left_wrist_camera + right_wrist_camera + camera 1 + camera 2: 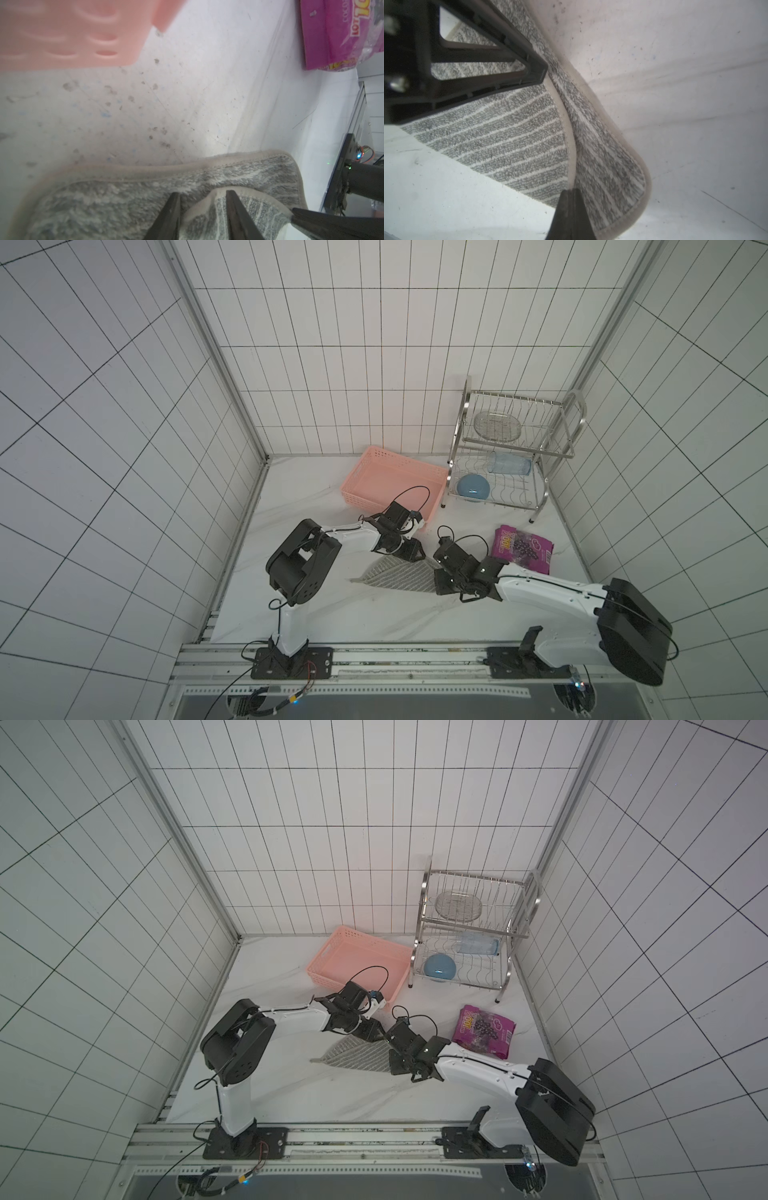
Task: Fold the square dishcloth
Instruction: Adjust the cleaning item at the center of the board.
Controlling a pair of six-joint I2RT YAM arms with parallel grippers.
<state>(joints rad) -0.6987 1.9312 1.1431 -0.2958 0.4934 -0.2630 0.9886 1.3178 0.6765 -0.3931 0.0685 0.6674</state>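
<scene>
Our left hand hovers low over the soft grey square dishcloth with thin white stripes. Its two dark fingers are spread partway, astride a raised, turned-over corner of the cloth. We see a sliver of gap beside one finger, so as far as we can tell it has not clamped down. Our right hand is closed tight. Its fingertips meet on the pale hem of the upper layer, and it seems to pinch that edge.

The cloth lies on the white marbled worktop between the two arms. In both top views it looks roughly triangular, with one layer doubled over another. The lower layer's rounded corner juts past the upper hem. A small loop sticks out at the corner far from the hands.

Behind the cloth sits a pink perforated plastic basket. A purple snack packet lies flat beyond the right hand, apart from the cloth. A two-tier wire dish rack stands at the back. It holds a round blue bowl, a clear tumbler lying on its side, and a glass plate.
</scene>
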